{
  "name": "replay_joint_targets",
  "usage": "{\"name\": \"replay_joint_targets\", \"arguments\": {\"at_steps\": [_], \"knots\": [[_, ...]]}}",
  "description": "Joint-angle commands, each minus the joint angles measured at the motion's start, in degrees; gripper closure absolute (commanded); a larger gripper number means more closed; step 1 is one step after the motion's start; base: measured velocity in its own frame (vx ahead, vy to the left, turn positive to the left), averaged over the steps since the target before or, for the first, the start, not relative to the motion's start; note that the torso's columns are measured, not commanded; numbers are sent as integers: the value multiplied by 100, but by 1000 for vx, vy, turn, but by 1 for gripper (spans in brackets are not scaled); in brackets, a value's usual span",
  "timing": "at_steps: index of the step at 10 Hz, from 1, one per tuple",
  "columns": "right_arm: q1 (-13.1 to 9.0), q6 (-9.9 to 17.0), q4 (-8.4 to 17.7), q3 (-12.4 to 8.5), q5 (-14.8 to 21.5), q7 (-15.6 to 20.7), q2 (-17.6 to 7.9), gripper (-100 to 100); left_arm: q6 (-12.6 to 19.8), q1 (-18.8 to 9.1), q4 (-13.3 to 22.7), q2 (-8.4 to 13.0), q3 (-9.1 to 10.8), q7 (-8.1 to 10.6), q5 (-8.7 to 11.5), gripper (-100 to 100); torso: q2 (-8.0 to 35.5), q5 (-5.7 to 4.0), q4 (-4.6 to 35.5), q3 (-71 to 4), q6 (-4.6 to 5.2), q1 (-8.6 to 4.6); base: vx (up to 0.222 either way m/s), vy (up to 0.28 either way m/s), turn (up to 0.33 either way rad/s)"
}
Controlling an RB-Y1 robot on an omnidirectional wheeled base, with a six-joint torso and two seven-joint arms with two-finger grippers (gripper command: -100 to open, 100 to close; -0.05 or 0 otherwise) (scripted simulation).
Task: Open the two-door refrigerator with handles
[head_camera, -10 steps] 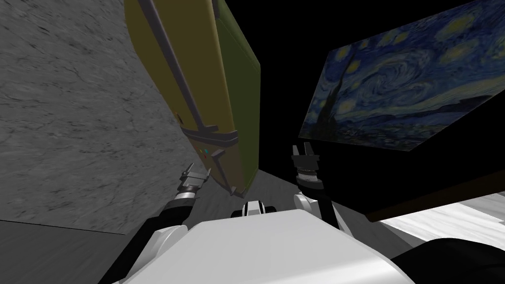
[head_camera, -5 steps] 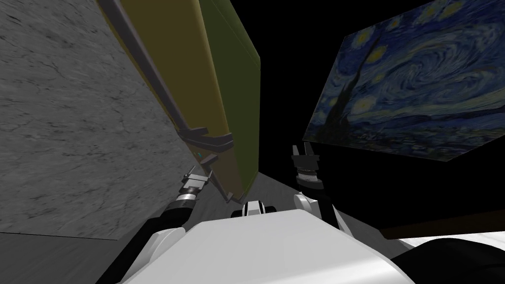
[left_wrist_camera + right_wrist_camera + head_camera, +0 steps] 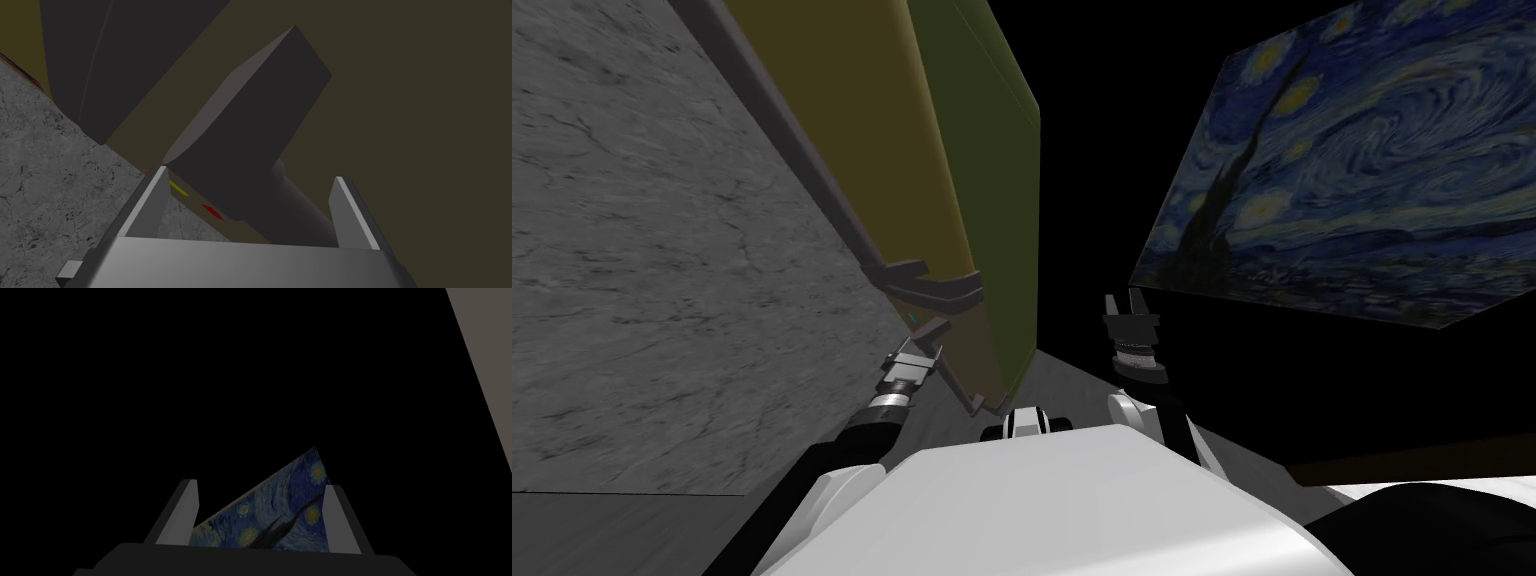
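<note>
The refrigerator is an olive-yellow box with dark grey handles, slanting across the upper left of the head view. A long upper handle ends in a bracket. Just below it starts a lower handle. My left gripper is at that lower handle's top end. In the left wrist view the handle's dark end block and round bar lie between the spread fingers of the open left gripper, which do not press it. My right gripper hangs open and empty.
A grey marbled wall stands to the left of the refrigerator. A large starry-night painting hangs at the right, with a black area between it and the refrigerator. Small coloured marks sit on the door by the handle.
My view has turned, so refrigerator and painting both slid across the picture. The lower handle's end now lies between my left fingers. The right arm has not moved.
</note>
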Motion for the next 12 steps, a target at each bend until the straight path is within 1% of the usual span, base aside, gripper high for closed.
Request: {"name": "replay_joint_targets", "arguments": {"at_steps": [1, 2, 3, 4, 6, 7, 8, 9, 10, 11, 12], "knots": [[0, 0, 1, 0, 0, 0, 0, 0, -27, -20, -11, 184, -56, -42, 92, 100, -10, 5, 3, -4, -10, 5, -178, 241, -102], [-1, 0, 1, -1, 0, 0, -1, 0, -27, -20, -11, 184, -56, -42, 92, 100, -19, 3, 3, -12, -7, 6, -172, 229, -71], [0, 1, 1, -1, 0, 0, 0, 0, -38, -32, -16, 303, -101, -55, 162, 100, -47, 0, 0, -26, -12, -12, -164, 266, -106], [-1, 0, 1, -1, 0, 0, -1, 0, -38, -32, -16, 303, -101, -55, 162, 100, -69, -5, 1, -44, -7, -2, -136, 238, -74], [0, 0, 1, -1, 0, 0, -1, 0, -60, -55, -26, 539, -191, -80, 303, 100, -94, -3, -2, -62, -8, 10, -170, 283, -139], [0, 0, 1, -1, 0, 0, -1, 0, -60, -55, -26, 539, -191, -80, 303, 100, -94, 3, 0, -61, -8, 30, -199, 282, -80], [0, 0, 1, -1, 0, 0, -1, 0, -70, -67, -31, 658, -237, -93, 373, 100, -97, 7, -4, -61, -16, 31, -234, 303, -115], [0, 0, 1, -1, 0, 0, -1, 0, -70, -67, -31, 658, -237, -93, 373, 100, -87, 8, -1, -56, -12, 34, -193, 218, -57], [1, 0, 1, -1, 0, 0, 0, 0, -81, -78, -36, 776, -282, -106, 444, 100, -98, 0, -6, -59, -11, -10, -205, 248, -72], [0, 0, 1, -1, 0, 0, -1, 0, -92, -90, -41, 895, -327, -119, 514, 100, -81, -5, -6, -51, -4, -15, -223, 301, -219], [0, 0, 1, -1, 0, 0, -1, 0, -92, -90, -41, 895, -327, -119, 514, 100, -65, -5, -3, -42, 5, -18, -191, 258, -77]]}}
